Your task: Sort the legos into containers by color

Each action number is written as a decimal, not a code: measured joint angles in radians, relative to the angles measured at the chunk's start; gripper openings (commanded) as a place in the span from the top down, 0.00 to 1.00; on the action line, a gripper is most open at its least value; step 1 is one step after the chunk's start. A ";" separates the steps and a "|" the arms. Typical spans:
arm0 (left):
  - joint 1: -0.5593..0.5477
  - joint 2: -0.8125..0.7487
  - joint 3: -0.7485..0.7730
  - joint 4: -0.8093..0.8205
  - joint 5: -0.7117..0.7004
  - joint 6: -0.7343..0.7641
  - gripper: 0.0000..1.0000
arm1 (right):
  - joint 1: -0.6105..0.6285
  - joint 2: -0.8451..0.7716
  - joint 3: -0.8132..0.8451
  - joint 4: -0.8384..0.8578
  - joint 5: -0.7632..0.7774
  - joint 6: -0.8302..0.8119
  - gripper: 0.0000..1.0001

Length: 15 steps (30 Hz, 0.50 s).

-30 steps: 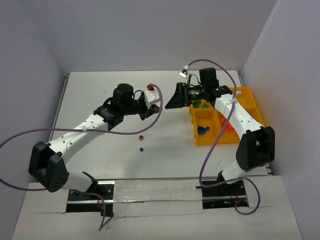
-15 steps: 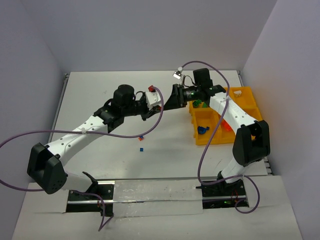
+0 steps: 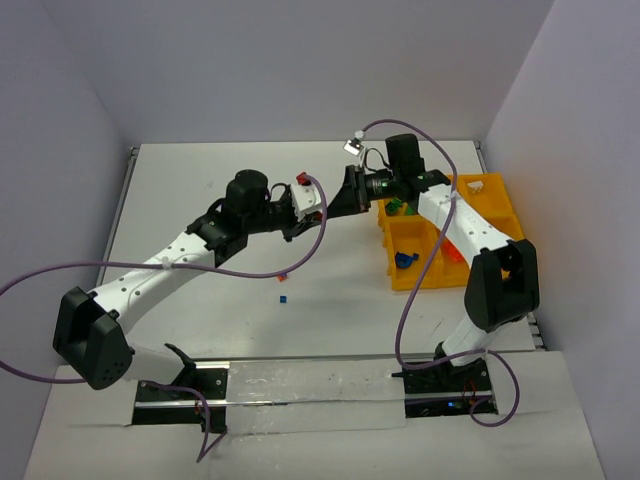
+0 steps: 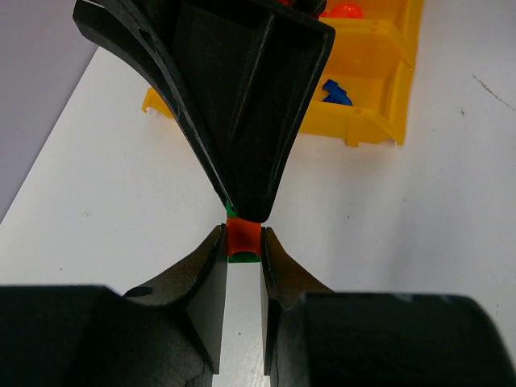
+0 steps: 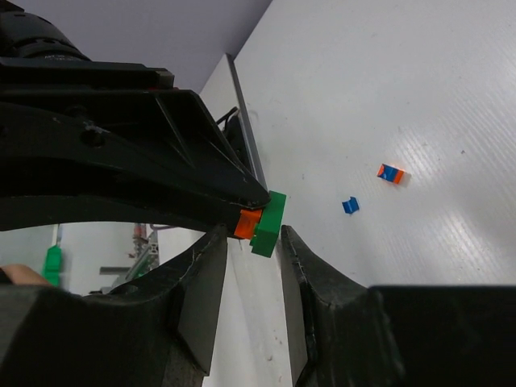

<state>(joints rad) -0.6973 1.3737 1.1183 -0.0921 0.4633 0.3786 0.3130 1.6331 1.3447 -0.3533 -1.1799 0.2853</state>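
Observation:
My left gripper (image 4: 243, 242) is shut on a small orange piece (image 4: 242, 236) that is stuck to a green brick (image 5: 270, 222). Both hang above the table's middle back (image 3: 322, 203). My right gripper (image 5: 251, 242) faces it tip to tip. Its jaws straddle the green brick: the right finger is at the brick's side, and a gap shows on the orange side. The yellow-orange tray (image 3: 492, 203) stands at the right. It holds green bricks (image 3: 400, 208), a blue brick (image 3: 404, 260) and orange pieces (image 3: 455, 250) in separate containers.
A tiny blue bit (image 3: 283, 298) and a blue-orange bit (image 3: 282, 273) lie loose on the white table in front of the grippers; the right wrist view shows the same blue-orange bit (image 5: 391, 173) and blue bit (image 5: 350, 205). Purple cables loop over both arms. Walls close in the back and sides.
My right arm has moved left to meet the left gripper, and its jaws have narrowed round the green brick. The left gripper has kept its hold and barely moved.

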 measured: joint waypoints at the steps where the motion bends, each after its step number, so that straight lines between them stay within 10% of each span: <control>1: -0.001 0.000 0.000 0.000 0.000 0.000 1.00 | 0.001 0.002 0.000 0.001 0.000 0.001 0.60; 5: -0.002 -0.003 -0.002 0.001 0.000 0.000 1.00 | 0.004 0.015 0.003 0.001 -0.001 0.001 0.64; 10: -0.001 -0.006 -0.010 0.004 -0.005 0.002 1.00 | 0.005 0.019 0.005 -0.001 -0.003 0.001 0.97; 15: -0.001 -0.010 -0.012 0.006 -0.013 0.004 1.00 | 0.004 0.020 0.013 -0.009 0.014 -0.012 1.00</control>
<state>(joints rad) -0.6987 1.3634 1.1066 -0.0858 0.4502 0.3824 0.3172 1.6527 1.3574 -0.3623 -1.1655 0.2735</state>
